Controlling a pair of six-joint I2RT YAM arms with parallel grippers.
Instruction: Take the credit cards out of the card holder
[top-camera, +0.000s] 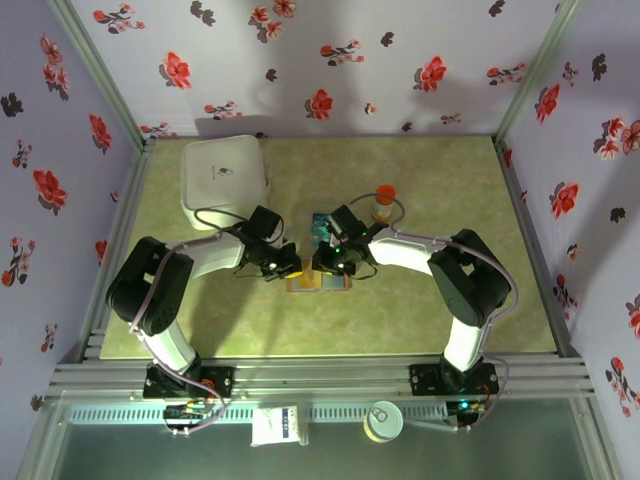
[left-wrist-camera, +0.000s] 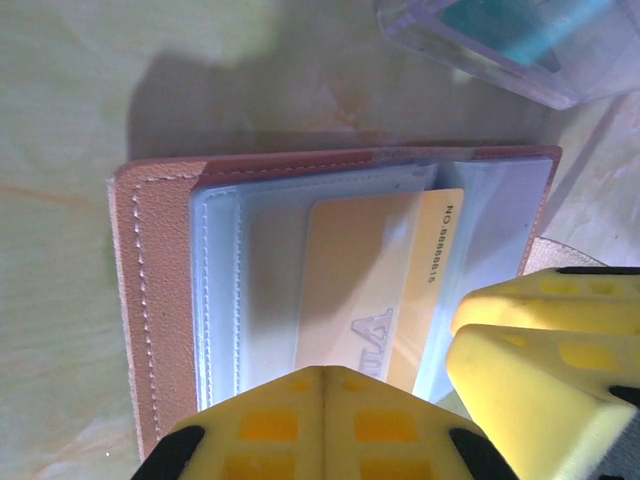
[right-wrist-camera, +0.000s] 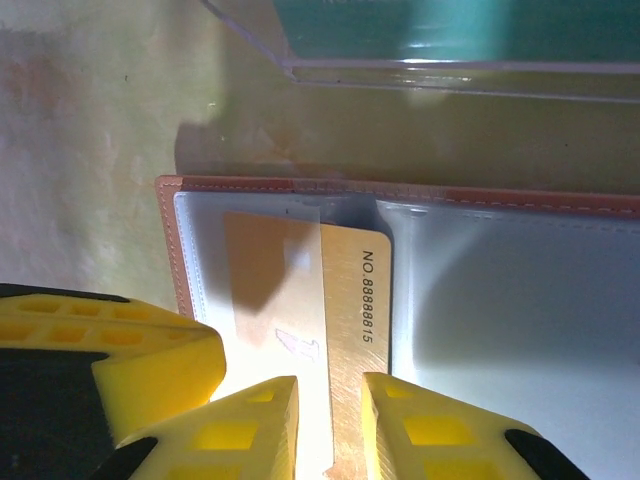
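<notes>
The brown card holder (top-camera: 318, 284) lies open on the table, its clear pockets facing up (left-wrist-camera: 160, 290) (right-wrist-camera: 420, 195). A gold credit card (right-wrist-camera: 355, 300) (left-wrist-camera: 370, 290) sticks partway out of one pocket. My left gripper (left-wrist-camera: 322, 372) (top-camera: 293, 268) is shut, its tips down on the holder's pocket beside the card. My right gripper (right-wrist-camera: 330, 400) (top-camera: 322, 265) stands over the card's exposed strip. Its jaws are a narrow gap apart and the flat card shows between them. A teal card (right-wrist-camera: 430, 25) lies in a clear plastic box just beyond the holder.
A white square box (top-camera: 225, 175) sits at the back left. A small bottle with an orange cap (top-camera: 384, 203) stands behind my right arm. Flowered walls close in the table on three sides.
</notes>
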